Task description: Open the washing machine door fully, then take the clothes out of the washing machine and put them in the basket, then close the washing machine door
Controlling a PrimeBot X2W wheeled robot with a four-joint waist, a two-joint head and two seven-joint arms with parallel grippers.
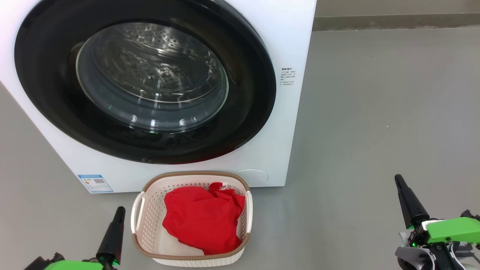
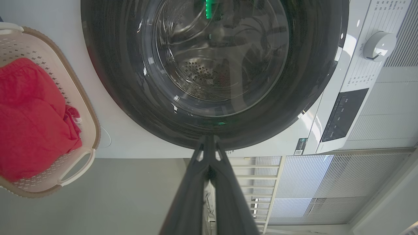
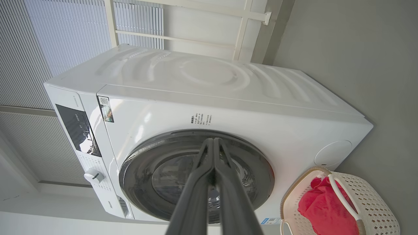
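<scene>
Head view: the washing machine (image 1: 292, 45) is cut off at the top and left. The washing machine door (image 1: 48, 93) sits shut against its front, the drum dim behind the glass. The clothes (image 1: 202, 221) lie in the basket (image 1: 195, 175), just before the machine. The left gripper (image 1: 120, 210) and right gripper (image 1: 397, 179) hang low, fingers pressed together, empty. Bare floor (image 1: 375, 112) lies open to the right.

Left wrist view: the closed fingers (image 2: 225, 182) point toward the door's black rim; the frame's edge crops the basket.

Right wrist view: joined, empty fingers (image 3: 196, 195) cross the door; the basket is cropped at the corner.
</scene>
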